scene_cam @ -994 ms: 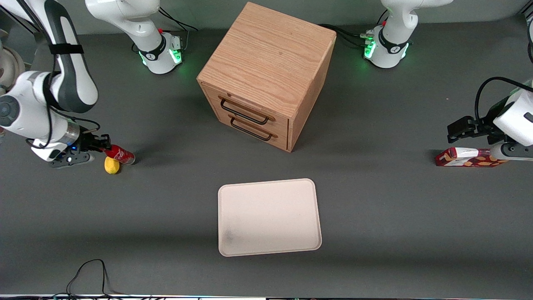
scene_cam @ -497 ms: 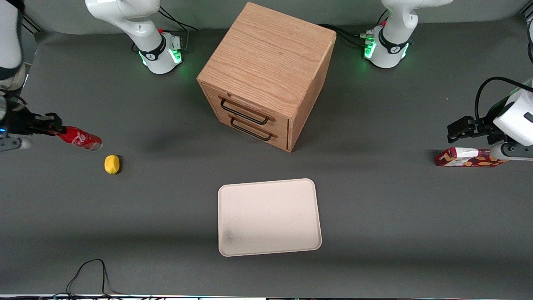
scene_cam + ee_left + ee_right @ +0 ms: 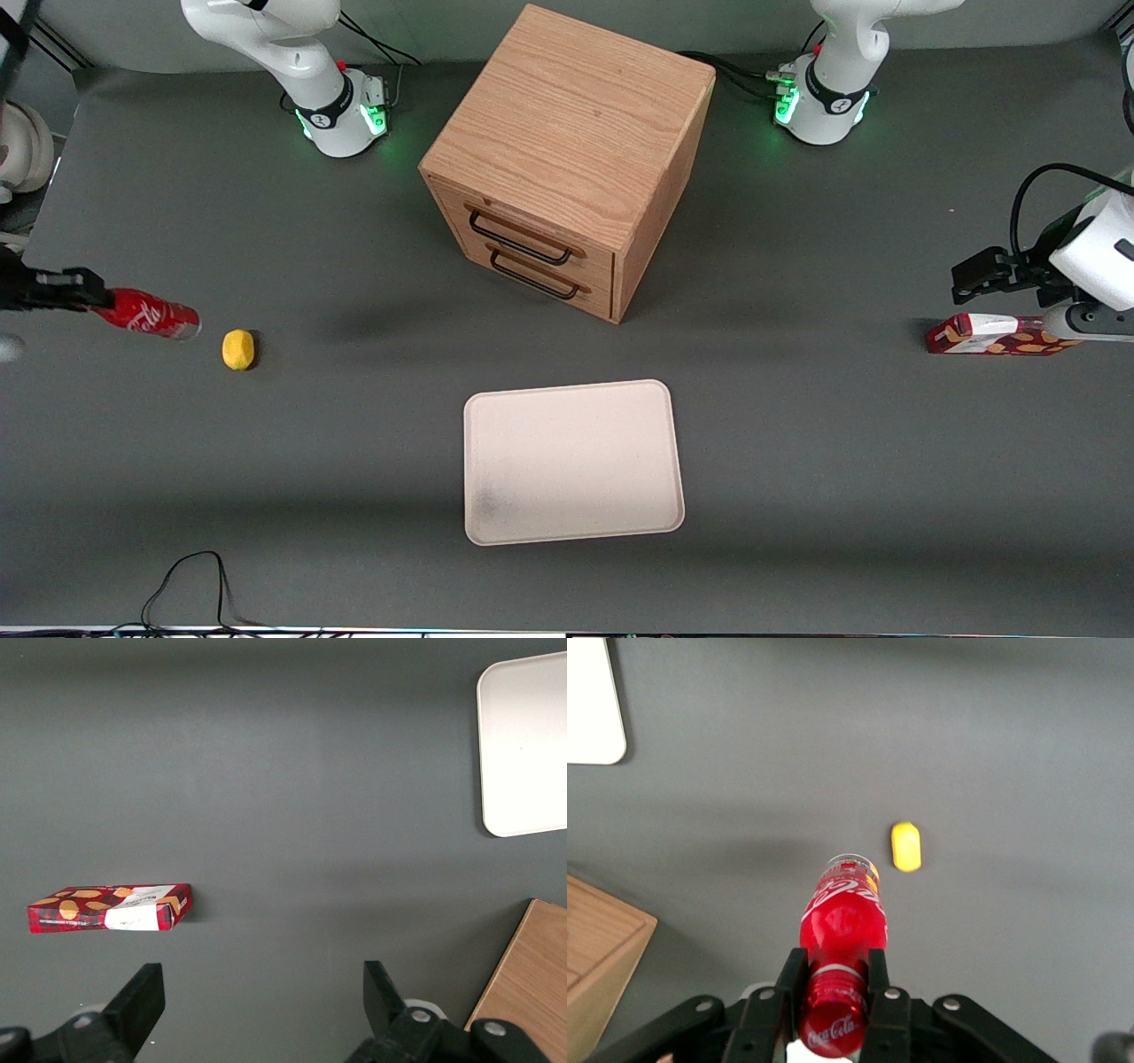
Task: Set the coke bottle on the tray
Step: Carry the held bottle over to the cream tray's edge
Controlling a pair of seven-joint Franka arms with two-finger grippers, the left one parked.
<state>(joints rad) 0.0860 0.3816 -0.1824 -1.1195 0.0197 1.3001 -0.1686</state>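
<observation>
My right gripper [image 3: 87, 294] is shut on the cap end of the coke bottle [image 3: 149, 315], a small red bottle with white script. It holds the bottle above the table at the working arm's end, beside the yellow lemon [image 3: 237, 349]. In the right wrist view the gripper [image 3: 834, 985] clamps the bottle [image 3: 843, 917] by its neck, its clear base pointing away, with the lemon [image 3: 905, 846] on the table below. The pale beige tray [image 3: 620, 496] lies flat near the front camera, at the table's middle, and one corner of it [image 3: 589, 709] shows in the wrist view.
A wooden two-drawer cabinet [image 3: 571, 151] stands at the table's middle, farther from the front camera than the tray. A red patterned carton [image 3: 997, 335] lies toward the parked arm's end. A black cable [image 3: 190, 580] loops at the table's near edge.
My gripper lifted the coke bottle off the table beside the lemon and carried it toward the working arm's edge of the table. The lemon stayed put.
</observation>
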